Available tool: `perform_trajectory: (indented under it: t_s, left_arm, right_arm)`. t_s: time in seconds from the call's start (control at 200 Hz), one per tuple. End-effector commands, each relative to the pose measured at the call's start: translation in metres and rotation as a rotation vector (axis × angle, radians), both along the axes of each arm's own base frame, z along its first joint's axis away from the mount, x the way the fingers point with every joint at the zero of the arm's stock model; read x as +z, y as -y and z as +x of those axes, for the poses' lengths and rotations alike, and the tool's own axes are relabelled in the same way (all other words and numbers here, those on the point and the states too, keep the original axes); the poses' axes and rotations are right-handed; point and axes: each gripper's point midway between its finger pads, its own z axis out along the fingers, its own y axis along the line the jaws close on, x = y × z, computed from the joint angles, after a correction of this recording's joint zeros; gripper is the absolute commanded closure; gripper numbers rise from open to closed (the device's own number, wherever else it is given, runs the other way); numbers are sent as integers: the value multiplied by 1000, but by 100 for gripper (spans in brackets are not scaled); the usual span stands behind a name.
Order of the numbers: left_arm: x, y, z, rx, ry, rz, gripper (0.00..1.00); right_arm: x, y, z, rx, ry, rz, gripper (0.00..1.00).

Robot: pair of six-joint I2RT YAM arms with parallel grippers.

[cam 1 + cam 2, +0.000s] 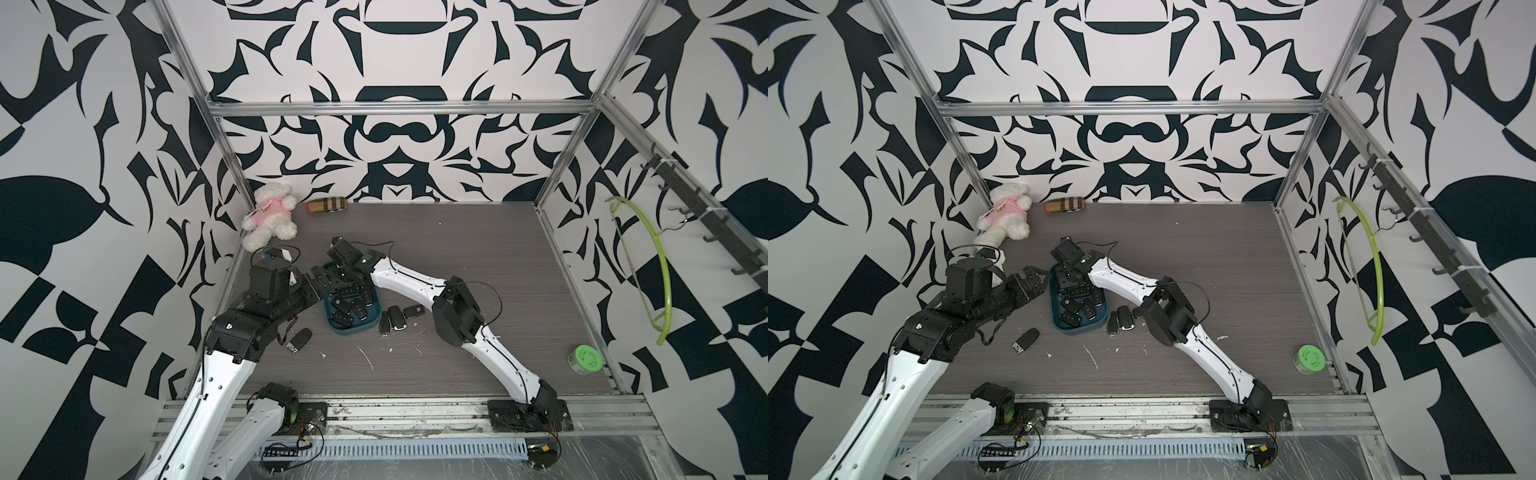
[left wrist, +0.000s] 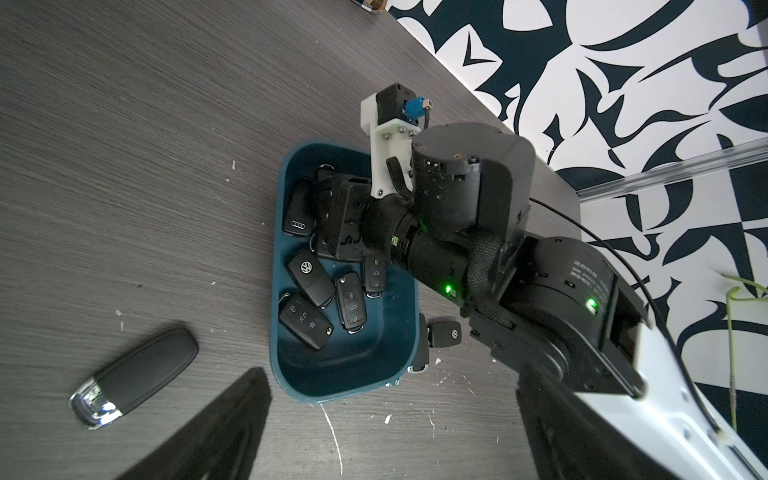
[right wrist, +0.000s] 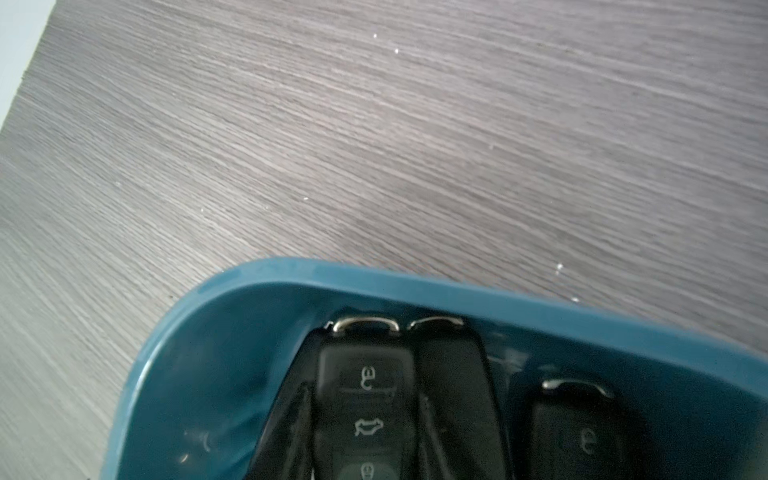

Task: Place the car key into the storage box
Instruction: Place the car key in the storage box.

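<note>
Left arm [image 1: 224, 374] aside; right fingers [image 3: 286, 440], key [image 3: 361, 415] inside box [image 3: 232, 299]

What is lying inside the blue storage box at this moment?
Several black car keys lie in the storage box. The right claw holds one car key there and hides whatever lies beneath it.

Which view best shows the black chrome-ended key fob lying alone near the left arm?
Left wrist view: the black chrome-ended key fob appears large and unobstructed. In both top views the fob is small; the right wrist view misses it.
</note>
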Motion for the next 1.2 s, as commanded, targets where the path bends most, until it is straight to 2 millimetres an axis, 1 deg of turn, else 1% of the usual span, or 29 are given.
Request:
perform_trajectory:
  t_s: [0.0,0.09,0.17,0.275,0.475,0.565,0.6,0.645,0.785,0.855,0.92,0.94,0.985,1.075,1.12,1.125,1.135,1.195]
  left_arm:
    - [-4,-1,0,-1,-12,13,1]
    - [-4,-1,1,-2,-11,14,1]
    - [-4,0,2,-3,-12,14,1]
    - [-6,2,4,-9,-16,10,1]
    - [-5,2,4,-10,-15,11,1]
    - [-7,1,4,-9,-17,13,1]
    - [-7,1,4,-9,-17,13,1]
    - [-7,1,4,-8,-16,12,1]
    - [-6,2,5,-9,-14,10,1]
    - [-6,2,5,-9,-14,10,1]
    - [-6,2,5,-9,-13,8,1]
    - [-6,2,5,-10,-14,7,1]
    - [-7,3,5,-10,-14,6,1]
    - [-6,3,6,-12,-13,5,1]
    - [-7,3,6,-11,-12,5,1]
    - [-7,3,6,-11,-12,5,1]
    - [-7,3,6,-11,-12,5,1]
    - [-6,3,6,-13,-9,4,1]
  right_arm:
    - [18,-1,5,-15,29,16,63]
    - [16,7,8,-37,45,-21,63]
    - [18,12,11,-54,61,-40,62]
    - [20,14,12,-60,72,-51,60]
    - [13,16,11,-61,56,-65,59]
    - [15,13,9,-44,50,-50,53]
    - [16,11,9,-38,50,-44,48]
    - [20,10,8,-32,52,-35,44]
    - [34,9,8,-27,63,-14,42]
    - [41,9,7,-26,68,-5,38]
    - [48,10,7,-28,72,3,37]
    - [49,10,6,-27,72,4,35]
    - [55,10,5,-27,76,10,32]
    - [69,13,4,-30,89,23,32]
    - [64,15,3,-32,85,16,31]
    - [73,15,3,-33,92,26,31]
    - [79,16,3,-34,98,34,31]
    - [89,20,1,-38,108,42,27]
